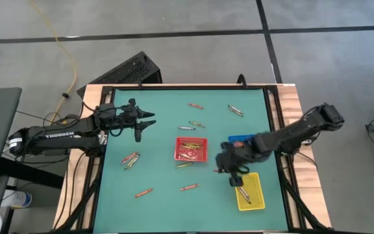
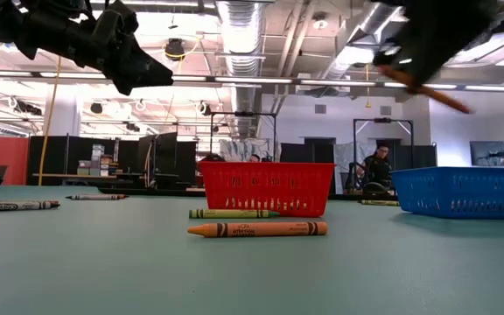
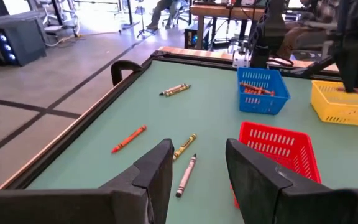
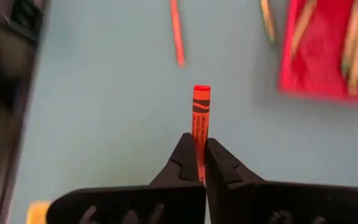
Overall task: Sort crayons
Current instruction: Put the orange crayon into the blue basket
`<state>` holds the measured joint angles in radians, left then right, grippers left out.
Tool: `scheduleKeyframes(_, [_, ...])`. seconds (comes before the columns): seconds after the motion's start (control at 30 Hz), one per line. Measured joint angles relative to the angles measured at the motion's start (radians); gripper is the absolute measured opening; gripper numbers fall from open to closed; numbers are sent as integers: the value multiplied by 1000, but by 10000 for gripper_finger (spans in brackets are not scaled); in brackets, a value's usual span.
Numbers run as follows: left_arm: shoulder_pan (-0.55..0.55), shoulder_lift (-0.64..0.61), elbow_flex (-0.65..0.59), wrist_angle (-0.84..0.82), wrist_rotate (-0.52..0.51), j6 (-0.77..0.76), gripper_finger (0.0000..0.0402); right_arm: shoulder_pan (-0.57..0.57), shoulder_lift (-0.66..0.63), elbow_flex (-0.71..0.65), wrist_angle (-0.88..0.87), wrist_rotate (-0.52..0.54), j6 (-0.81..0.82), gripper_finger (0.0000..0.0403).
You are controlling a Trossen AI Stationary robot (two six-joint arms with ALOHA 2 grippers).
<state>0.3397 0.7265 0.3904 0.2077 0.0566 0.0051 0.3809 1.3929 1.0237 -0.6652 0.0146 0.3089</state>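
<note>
Sorting of crayons on a green table [image 1: 161,195], seen at one instant.

Right gripper [image 4: 199,167] clamped on an orange-red crayon [image 4: 201,118], raised above the mat between the red tray [image 1: 193,149] and the yellow tray [image 1: 250,191], just in front of the blue tray [image 1: 241,140]; crayon projecting forward past the fingertips. Left gripper [image 3: 199,171] lifted over the left part of the table with fingers parted and nothing between them. Yellowish crayons lying inside the red tray, orange-red ones inside the blue tray, one crayon in the yellow tray. Loose crayons [image 1: 130,158] scattered on the mat: a small cluster near the left gripper, several near the far edge, an orange one [image 2: 257,229] and a green one [image 2: 234,213] just in front of the red tray.
</note>
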Motion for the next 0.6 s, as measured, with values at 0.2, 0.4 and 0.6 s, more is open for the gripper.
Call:
scheduleKeyframes(0.2, [0, 0, 0, 25, 0, 6, 137, 87, -72, -16, -269, 279, 48, 7])
scheduleKeyframes(0.4, [0, 0, 0, 30, 18, -53, 137, 21, -227, -179, -329, 363, 17, 7])
scheduleKeyframes(0.6, [0, 0, 0, 30, 19, -128, 137, -92, -358, -293, -239, 338, -70, 8])
